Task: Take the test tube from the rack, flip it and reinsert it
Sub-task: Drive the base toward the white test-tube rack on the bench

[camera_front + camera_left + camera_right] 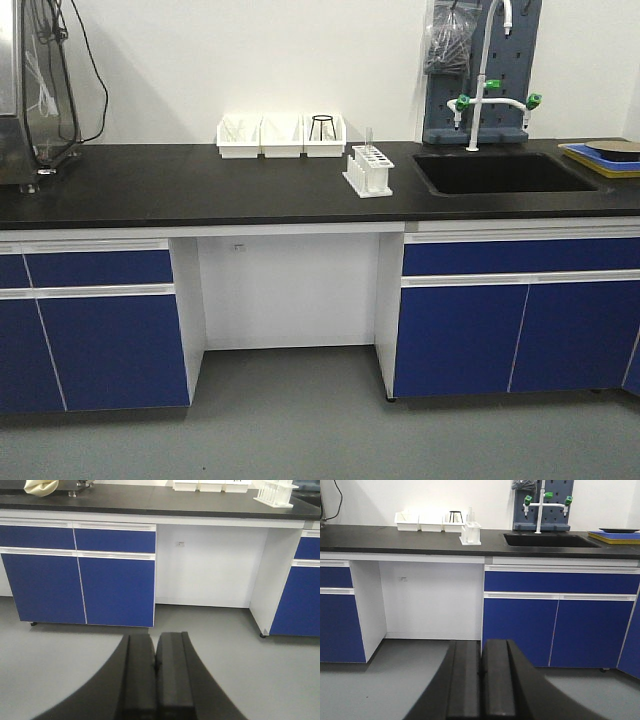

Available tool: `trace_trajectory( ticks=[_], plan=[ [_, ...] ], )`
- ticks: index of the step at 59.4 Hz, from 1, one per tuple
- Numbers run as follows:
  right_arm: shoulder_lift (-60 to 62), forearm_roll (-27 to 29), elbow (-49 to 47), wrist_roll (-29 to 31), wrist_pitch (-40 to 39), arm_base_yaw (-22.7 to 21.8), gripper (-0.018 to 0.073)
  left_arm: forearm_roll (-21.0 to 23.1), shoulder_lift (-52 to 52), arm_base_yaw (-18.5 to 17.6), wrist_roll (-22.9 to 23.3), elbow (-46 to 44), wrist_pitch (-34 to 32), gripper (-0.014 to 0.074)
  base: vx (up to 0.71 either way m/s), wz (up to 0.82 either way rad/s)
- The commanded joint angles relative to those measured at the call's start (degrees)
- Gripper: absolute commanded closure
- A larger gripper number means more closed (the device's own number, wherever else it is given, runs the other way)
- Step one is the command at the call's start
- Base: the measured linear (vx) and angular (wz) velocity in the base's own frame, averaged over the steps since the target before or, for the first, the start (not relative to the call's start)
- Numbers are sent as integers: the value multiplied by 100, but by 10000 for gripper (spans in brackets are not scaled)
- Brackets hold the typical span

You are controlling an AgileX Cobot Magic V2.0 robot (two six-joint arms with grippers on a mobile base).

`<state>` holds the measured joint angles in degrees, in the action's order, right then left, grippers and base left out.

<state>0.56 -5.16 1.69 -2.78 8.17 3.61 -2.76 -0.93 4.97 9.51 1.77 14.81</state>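
**Clenched left gripper [155, 647] and right gripper [481, 652] kept well apart from rack [368, 172]**

Both pairs of jaws were seen pressed together with nothing held between them, a little above worktop height, before the blue cabinets [117, 587]. The rack was set on the black worktop [200, 185], just beside the sink's [500, 175] left edge and nearer the front edge than the three bins [282, 135] at the back edge. The tube [368, 138] was stood upright in the rack, its top raised above the plate. Which end was uppermost could not be told.
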Motion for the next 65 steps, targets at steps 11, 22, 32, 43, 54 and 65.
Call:
trace_trajectory(
  ticks=[11, 22, 32, 43, 54, 65],
  plan=[
    [62, -26, 9, 18, -467, -23, 568, 26, -65, -39, 3, 12, -451, 603, 0, 0],
    [62, -26, 9, 18, -467, -23, 568, 26, -65, -39, 3, 12, -451, 603, 0, 0],
    [62, -26, 9, 18, -467, -23, 568, 26, -65, -39, 3, 12, -451, 603, 0, 0],
    [62, -26, 9, 18, -467, -23, 568, 26, -65, -39, 3, 12, -451, 603, 1, -2],
    [62, -26, 9, 18, -467, -23, 568, 26, -65, -39, 3, 12, -451, 603, 7, -4],
    [62, -26, 9, 18, -467, -23, 568, 26, -65, -39, 3, 12, -451, 603, 17, -1]
  ],
)
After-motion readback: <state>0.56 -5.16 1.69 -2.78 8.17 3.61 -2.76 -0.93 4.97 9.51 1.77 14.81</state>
